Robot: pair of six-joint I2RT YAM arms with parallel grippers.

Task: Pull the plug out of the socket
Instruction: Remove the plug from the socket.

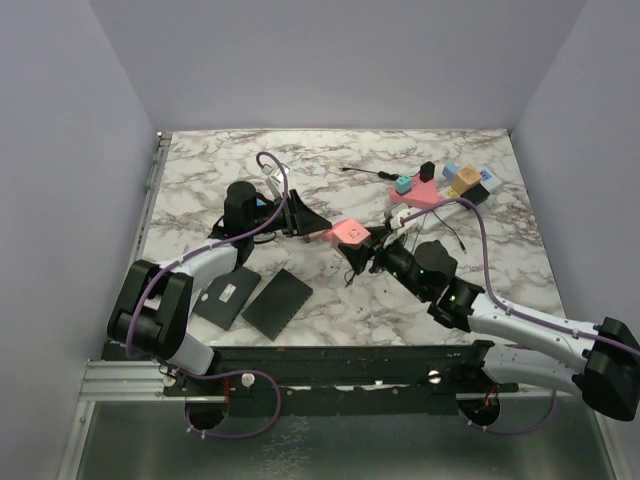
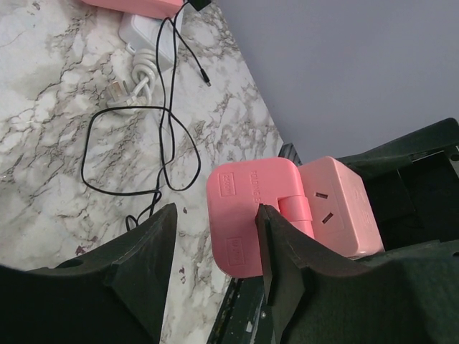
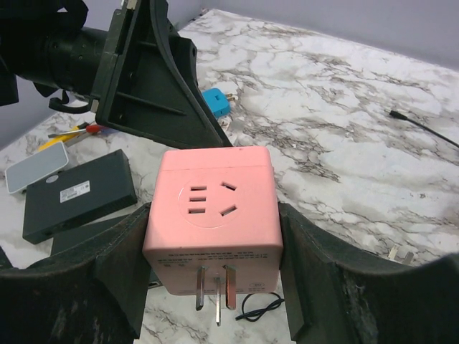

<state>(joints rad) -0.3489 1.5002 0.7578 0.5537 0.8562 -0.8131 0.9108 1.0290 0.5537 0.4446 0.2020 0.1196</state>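
Note:
My right gripper is shut on a pink cube plug and holds it above the marble table, with its three metal prongs bare and pointing down. The cube also shows in the top view and in the left wrist view. My left gripper is half open, its fingers close beside the cube; I cannot tell whether they touch it. In the top view the left gripper faces the right gripper at mid-table. A long white power strip can be made out at the back right.
A pink base with several coloured cube plugs sits back right, a white power strip with a coiled cord beside it. A thin black cable loops on the table. Two flat black pads lie front left. A blue plug lies behind the left gripper.

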